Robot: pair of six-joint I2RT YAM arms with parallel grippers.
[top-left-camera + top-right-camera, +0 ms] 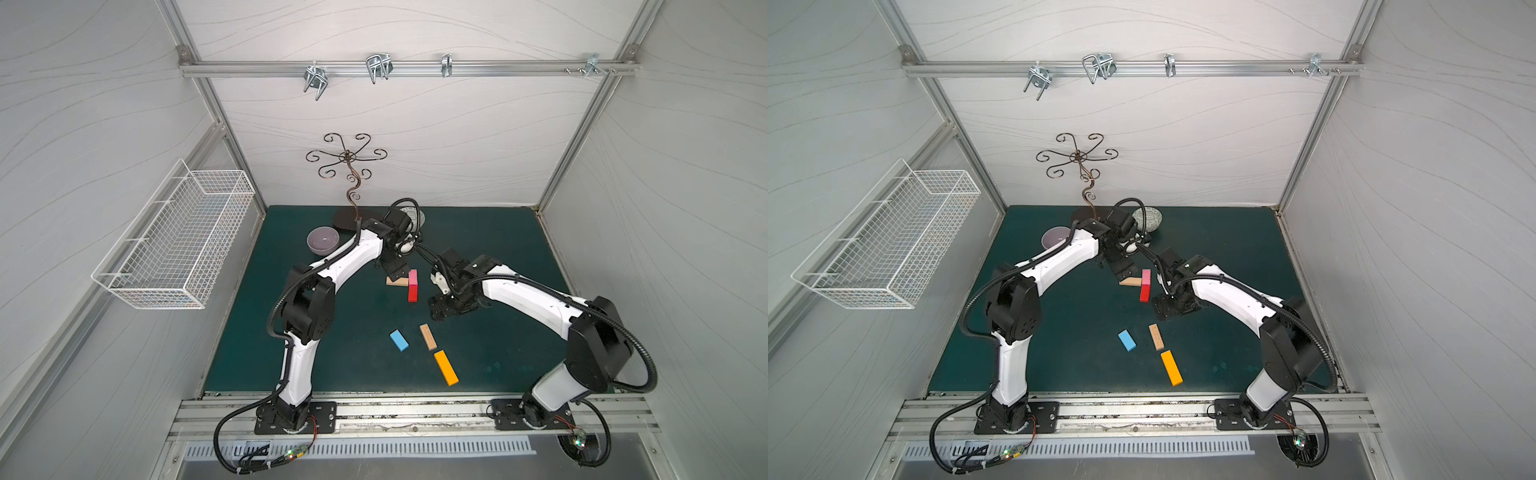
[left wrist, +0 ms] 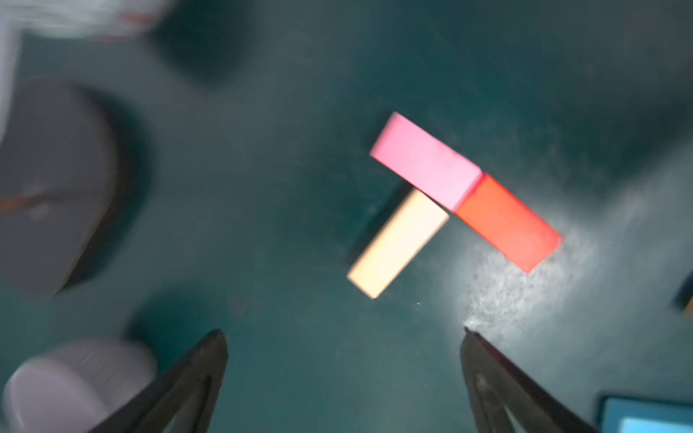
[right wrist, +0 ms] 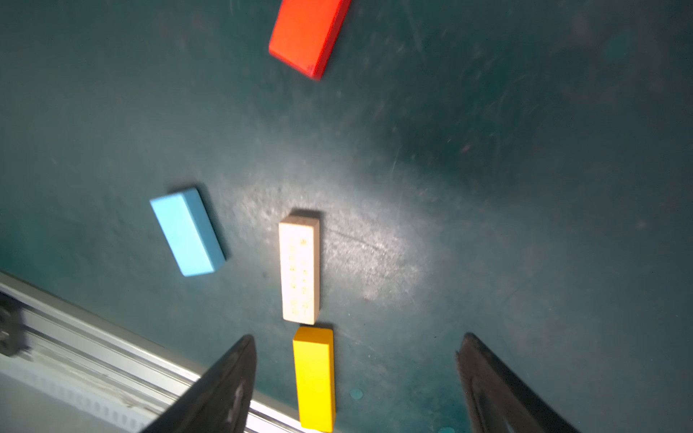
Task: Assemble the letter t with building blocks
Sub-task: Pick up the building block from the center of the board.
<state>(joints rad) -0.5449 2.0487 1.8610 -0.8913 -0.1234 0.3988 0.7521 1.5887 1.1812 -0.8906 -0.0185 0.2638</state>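
Tan wooden bar (image 2: 398, 243) against pink bar (image 2: 425, 161)

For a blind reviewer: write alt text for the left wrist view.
A pink block and a red block lie end to end on the dark green mat, a tan block meeting the pink one's side at a right angle. The left gripper hangs open and empty nearby.

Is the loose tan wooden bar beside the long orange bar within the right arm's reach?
Probably yes: the right gripper hangs open near the tan wooden bar, uncovered; the long orange bar crowds only one end.
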